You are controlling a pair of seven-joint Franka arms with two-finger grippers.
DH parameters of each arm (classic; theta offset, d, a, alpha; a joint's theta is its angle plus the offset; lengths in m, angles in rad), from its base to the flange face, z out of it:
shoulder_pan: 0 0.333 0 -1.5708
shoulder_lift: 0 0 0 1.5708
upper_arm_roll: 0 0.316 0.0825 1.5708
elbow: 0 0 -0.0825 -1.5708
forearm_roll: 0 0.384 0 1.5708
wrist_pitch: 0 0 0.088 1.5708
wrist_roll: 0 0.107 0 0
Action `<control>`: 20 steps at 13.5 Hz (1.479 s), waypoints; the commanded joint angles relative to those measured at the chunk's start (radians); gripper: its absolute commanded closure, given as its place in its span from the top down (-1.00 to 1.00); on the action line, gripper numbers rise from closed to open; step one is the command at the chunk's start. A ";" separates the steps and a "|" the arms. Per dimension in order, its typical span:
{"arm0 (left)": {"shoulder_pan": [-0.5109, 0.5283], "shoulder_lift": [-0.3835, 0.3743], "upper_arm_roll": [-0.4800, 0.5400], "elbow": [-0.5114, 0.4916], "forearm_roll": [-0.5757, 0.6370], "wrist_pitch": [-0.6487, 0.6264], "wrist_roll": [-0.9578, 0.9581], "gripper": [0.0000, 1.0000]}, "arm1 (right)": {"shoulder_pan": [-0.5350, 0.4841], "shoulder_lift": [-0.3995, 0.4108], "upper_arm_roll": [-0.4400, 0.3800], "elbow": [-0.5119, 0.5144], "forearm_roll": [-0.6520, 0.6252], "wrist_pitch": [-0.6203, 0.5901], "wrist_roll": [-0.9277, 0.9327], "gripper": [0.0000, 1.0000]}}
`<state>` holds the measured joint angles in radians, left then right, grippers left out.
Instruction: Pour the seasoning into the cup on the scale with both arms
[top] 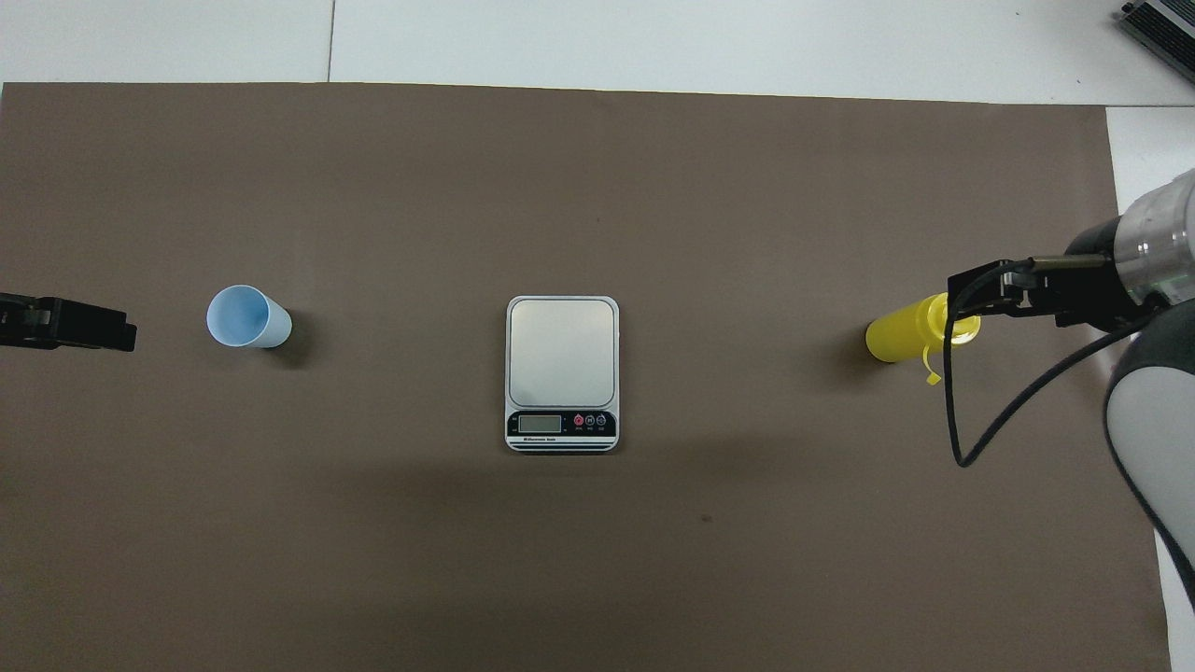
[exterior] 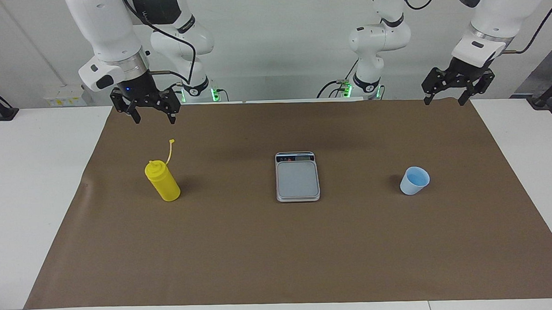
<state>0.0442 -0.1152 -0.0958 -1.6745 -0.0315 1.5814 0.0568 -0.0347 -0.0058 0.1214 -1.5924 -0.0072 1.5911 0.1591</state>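
Both grippers hang in the air with nothing in them. Right gripper (exterior: 153,115), black and two-fingered, hangs from its white arm above the brown mat, high over the yellow bottle, with its fingers spread wide apart and clear of the bottle. Left gripper (exterior: 445,98) hangs at the other end of the table, high over the mat, its fingers likewise spread wide and empty; it is well apart from the cup. A large brown mat (exterior: 279,256) covers most of the white table (exterior: 24,182), and all three objects stand on it in a row, well apart from one another. At the middle of the mat lies the scale (exterior: 297,177), a flat silver-grey rectangle with a bare grey weighing plate and a dark display strip along the short edge nearest the robots. Toward the right arm's end stands the seasoning (exterior: 163,182), a bright yellow squeeze bottle, upright, its thin cap strap sticking up from the nozzle end. Toward the left arm's end stands the cup (exterior: 414,181), small, light blue, upright with its mouth open upward, on the mat and not on the scale.
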 commanded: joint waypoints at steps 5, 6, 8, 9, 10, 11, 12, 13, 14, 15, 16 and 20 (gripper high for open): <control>0.031 -0.001 0.011 -0.089 -0.001 0.116 -0.017 1.00 | -0.011 -0.022 0.006 -0.024 0.001 0.013 0.007 1.00; 0.033 0.032 0.011 -0.094 -0.001 0.138 -0.018 1.00 | -0.011 -0.022 0.006 -0.026 0.001 0.013 0.005 1.00; 0.057 0.064 0.013 -0.122 -0.001 0.190 -0.023 1.00 | -0.011 -0.022 0.006 -0.024 0.001 0.013 0.007 1.00; 0.060 0.068 0.014 -0.163 -0.001 0.239 -0.034 1.00 | -0.011 -0.022 0.006 -0.026 0.001 0.013 0.007 1.00; 0.060 0.069 0.014 -0.209 0.001 0.291 -0.061 1.00 | -0.011 -0.022 0.006 -0.026 0.001 0.013 0.005 1.00; 0.060 0.072 0.014 -0.249 0.002 0.342 -0.078 1.00 | -0.011 -0.022 0.006 -0.026 0.001 0.013 0.007 1.00; 0.062 0.081 0.014 -0.281 0.002 0.391 -0.080 1.00 | -0.011 -0.022 0.006 -0.026 0.001 0.013 0.007 1.00; 0.062 0.107 0.014 -0.293 0.002 0.425 -0.083 1.00 | -0.011 -0.022 0.006 -0.026 0.001 0.013 0.007 1.00; 0.062 0.133 0.014 -0.295 0.002 0.442 -0.092 1.00 | -0.011 -0.022 0.006 -0.026 0.001 0.013 0.005 1.00; 0.062 0.162 0.014 -0.297 0.002 0.468 -0.115 1.00 | -0.011 -0.022 0.006 -0.026 0.001 0.013 0.007 1.00; 0.062 0.167 0.014 -0.315 0.002 0.500 -0.123 1.00 | -0.013 -0.022 0.006 -0.026 0.001 0.013 0.007 1.00; 0.068 0.219 0.014 -0.355 0.001 0.598 -0.141 1.00 | -0.011 -0.022 0.006 -0.026 0.001 0.013 0.007 1.00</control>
<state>0.0994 0.0795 -0.0763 -2.0085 -0.0318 2.1257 -0.0601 -0.0347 -0.0058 0.1214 -1.5925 -0.0072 1.5911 0.1591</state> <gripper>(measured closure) 0.000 0.000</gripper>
